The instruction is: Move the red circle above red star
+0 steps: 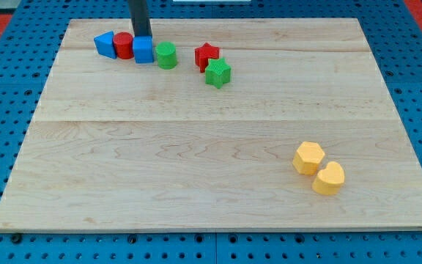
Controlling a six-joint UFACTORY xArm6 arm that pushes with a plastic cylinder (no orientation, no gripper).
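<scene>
Red circle (123,45) sits at the far left of the wooden worktop (196,147), a short red cylinder wedged in a row of four blocks.

Nearest, toward the right, two yellow blocks touch each other: a yellow hexagon (308,158) and, just nearer and to its right, a yellow heart-like block (329,178). They lie close to the worktop's right edge and near edge. Between them and the far row stretches a wide run of bare wood.

Farther back, a green star (217,73) touches the near right side of the red star (206,55).

In the far row, from left to right: a blue triangular block (105,44), the red circle, a blue cube (143,50) and a green cylinder-like block (167,56), each touching or almost touching its neighbour. The green one's exact shape is hard to make out. A small gap separates it from the red star.

The end effector is a plain dark rod with nothing to open or close. My tip (143,37) stands just behind the blue cube, at its far edge, right of the red circle; contact cannot be confirmed. The rod's upper part is cut off by the frame.
</scene>
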